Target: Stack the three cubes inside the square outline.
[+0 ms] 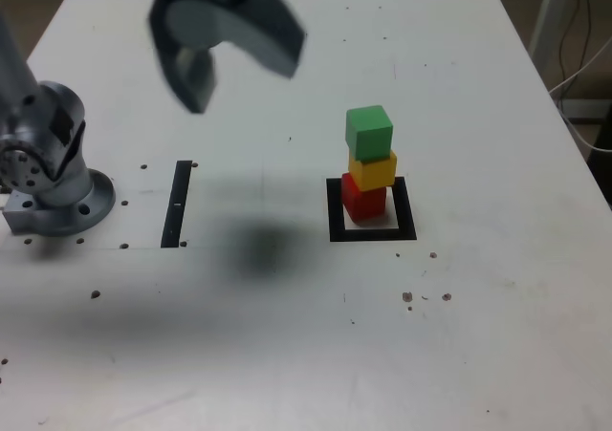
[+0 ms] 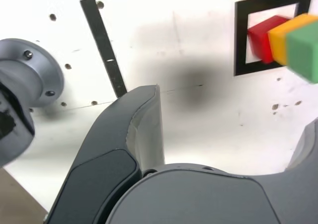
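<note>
Green, yellow and red: the three cubes stand as one tower a little right of centre in the exterior view. The green cube [image 1: 369,131] is on top, the yellow cube [image 1: 373,170] is in the middle, and the red cube [image 1: 364,201] sits at the bottom. The green one is turned slightly against the yellow one beneath it. The red cube rests inside the black square outline [image 1: 334,219], toward its far edge, with pale floor showing in front of it.

High in the upper left of the exterior view the gripper [image 1: 241,66] hangs blurred above the white table [image 1: 497,335], well apart from the tower. Its two dark jaws are spread wide with nothing between them. A soft dark shadow lies on the table below it, between the tower and a narrow black strip [image 1: 177,204].

At the left edge of that view stands the arm's grey metal base [image 1: 53,178], just beside the strip.

The wrist view shows the tower leaning out of the outline in its upper right corner, the strip [image 2: 104,47] at upper left, and one dark finger [image 2: 131,134] in the foreground.
</note>
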